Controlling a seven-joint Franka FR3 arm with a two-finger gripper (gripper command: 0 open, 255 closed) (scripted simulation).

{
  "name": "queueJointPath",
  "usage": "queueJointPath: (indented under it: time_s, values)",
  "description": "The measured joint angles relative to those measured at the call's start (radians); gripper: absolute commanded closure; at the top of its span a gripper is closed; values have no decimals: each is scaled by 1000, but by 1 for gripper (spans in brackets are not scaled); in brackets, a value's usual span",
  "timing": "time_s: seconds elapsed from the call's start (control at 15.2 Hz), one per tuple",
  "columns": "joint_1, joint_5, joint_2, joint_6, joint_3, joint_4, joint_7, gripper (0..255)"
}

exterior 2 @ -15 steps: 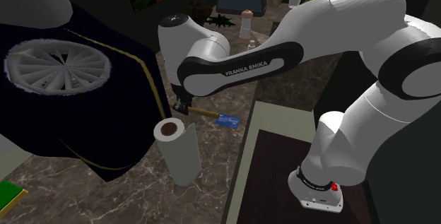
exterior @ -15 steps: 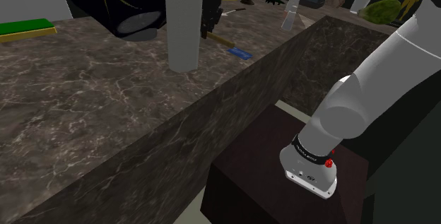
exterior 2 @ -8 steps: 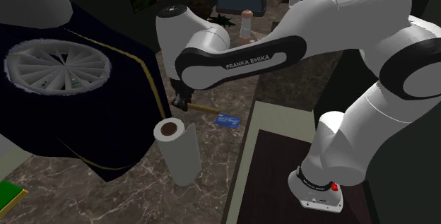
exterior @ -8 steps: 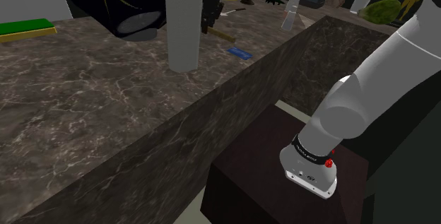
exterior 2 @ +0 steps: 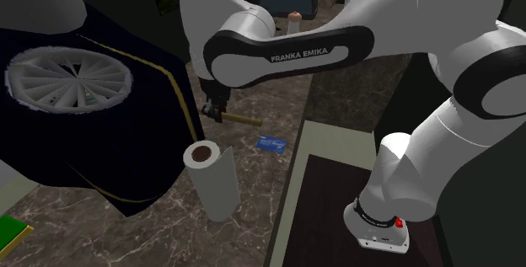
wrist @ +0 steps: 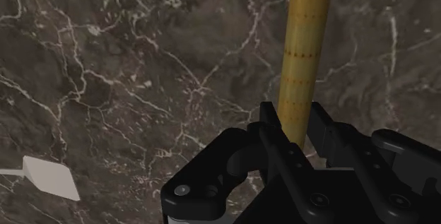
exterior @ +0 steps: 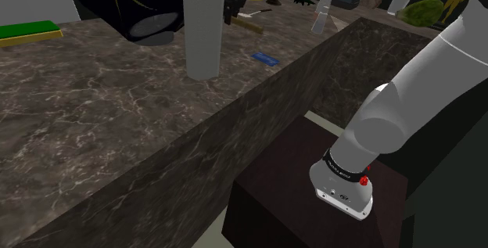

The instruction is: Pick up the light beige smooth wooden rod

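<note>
The rod (wrist: 305,46) is pinched between the fingers of the gripper (wrist: 296,120) over a dark, white-veined marbled counter (exterior: 94,106), where a paper roll (exterior: 201,27) is stood.

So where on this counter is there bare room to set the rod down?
Widest bare counter lies between the green block and the paper towel roll, running to its near edge. A smaller patch surrounds the blue card. The far end by the pepper mill is crowded.
</note>
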Motion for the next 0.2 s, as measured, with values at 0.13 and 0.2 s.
queueJointPath:
  time_s: [0.13,0.2]
  values:
    - [0,1,0,-27,0,27,-3,255]
    - [0,1,0,-35,0,36,-3,255]
